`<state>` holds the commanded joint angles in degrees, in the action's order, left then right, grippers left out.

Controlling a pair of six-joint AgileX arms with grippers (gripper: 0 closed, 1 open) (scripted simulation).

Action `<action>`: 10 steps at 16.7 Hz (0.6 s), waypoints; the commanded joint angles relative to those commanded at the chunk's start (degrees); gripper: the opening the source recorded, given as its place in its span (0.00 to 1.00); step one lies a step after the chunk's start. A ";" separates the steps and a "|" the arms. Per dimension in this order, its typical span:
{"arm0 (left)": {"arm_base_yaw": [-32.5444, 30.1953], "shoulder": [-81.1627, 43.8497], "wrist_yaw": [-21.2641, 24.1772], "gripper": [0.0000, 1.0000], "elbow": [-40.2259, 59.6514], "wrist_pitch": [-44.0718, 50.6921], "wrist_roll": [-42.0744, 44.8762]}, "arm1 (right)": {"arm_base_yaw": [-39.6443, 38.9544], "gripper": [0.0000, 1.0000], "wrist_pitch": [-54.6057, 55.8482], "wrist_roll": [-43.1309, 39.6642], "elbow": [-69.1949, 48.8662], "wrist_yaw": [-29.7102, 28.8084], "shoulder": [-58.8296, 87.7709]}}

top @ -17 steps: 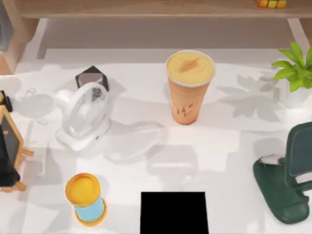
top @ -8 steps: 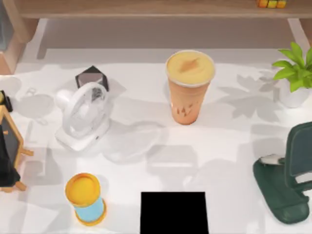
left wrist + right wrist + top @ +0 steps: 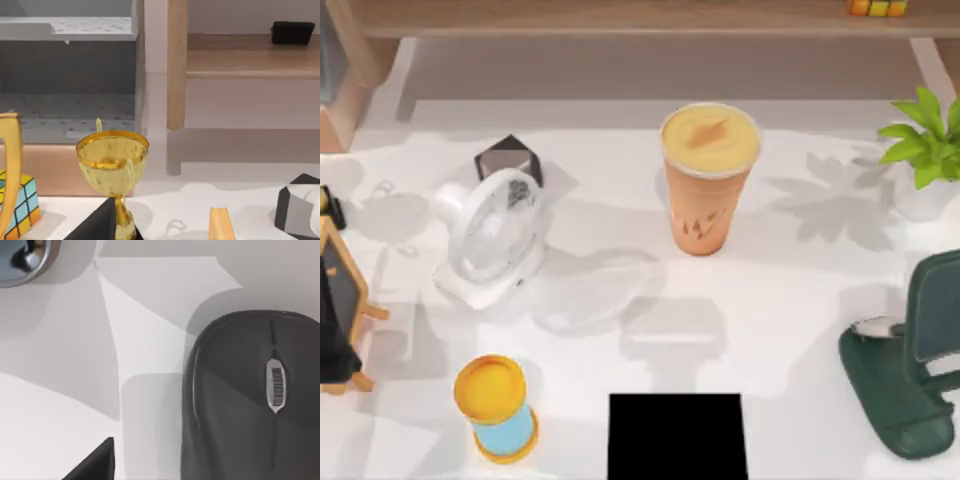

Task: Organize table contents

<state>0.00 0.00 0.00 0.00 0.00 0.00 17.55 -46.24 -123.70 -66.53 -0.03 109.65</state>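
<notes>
Top view: orange drink cup (image 3: 708, 180) upright mid-tabletop (image 3: 790, 300); white desk fan (image 3: 490, 240) to its left, yellow-lidded blue jar (image 3: 496, 408) near the front edge, dark green stand (image 3: 905, 370) at right.

Left wrist view: gold trophy (image 3: 113, 165), wooden shelf (image 3: 240, 60).

Right wrist view: dark grey mouse (image 3: 252, 400) lies flat just below; end effector state cannot be told. Judged step: approach to the mouse; next, descend centred and close across it.
</notes>
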 joint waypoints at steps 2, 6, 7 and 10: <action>0.00 0.00 0.00 1.00 0.00 0.00 0.00 | 0.03 1.00 2.32 -0.05 1.63 -0.01 1.12; 0.00 0.00 0.00 1.00 0.00 0.00 0.00 | 0.02 1.00 2.56 -0.05 1.81 -0.01 1.24; 0.00 0.00 0.00 1.00 0.00 0.00 0.00 | 0.02 0.92 2.56 -0.05 1.81 -0.01 1.24; 0.00 0.00 0.00 1.00 0.00 0.00 0.00 | 0.02 0.70 2.56 -0.05 1.81 -0.01 1.24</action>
<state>0.00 0.00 0.00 0.00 0.00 0.00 17.58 -43.68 -123.75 -64.72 -0.04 110.88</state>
